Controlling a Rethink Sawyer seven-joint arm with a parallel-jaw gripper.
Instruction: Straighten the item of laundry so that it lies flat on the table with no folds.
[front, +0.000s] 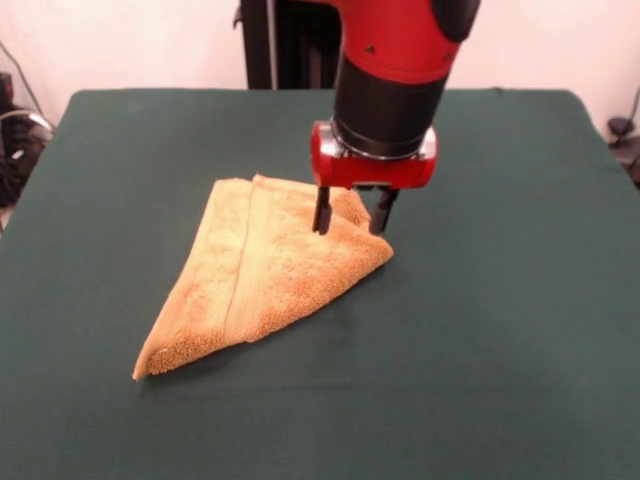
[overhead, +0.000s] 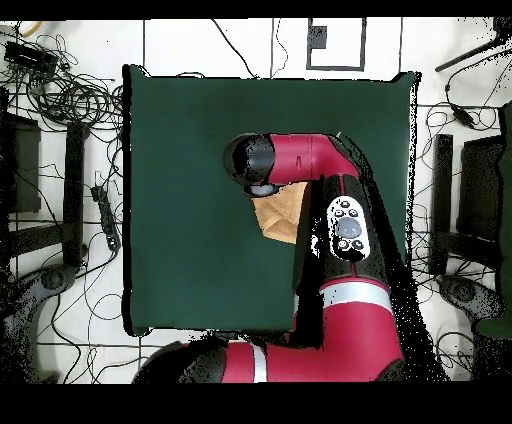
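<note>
The towel (front: 262, 270) lay folded into a triangle near the middle of the table (front: 520, 330); the gripper (front: 350, 214) stood open and empty over its far corner; it should, I think, pinch only the top layer.

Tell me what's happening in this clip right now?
The Sawyer's gripper is down at the far corner of the golden-orange towel, fingers open and straddling the cloth there. The towel lies folded into a rough triangle on the green table, so it is not flat yet. From overhead, the arm hides most of the towel.
</note>
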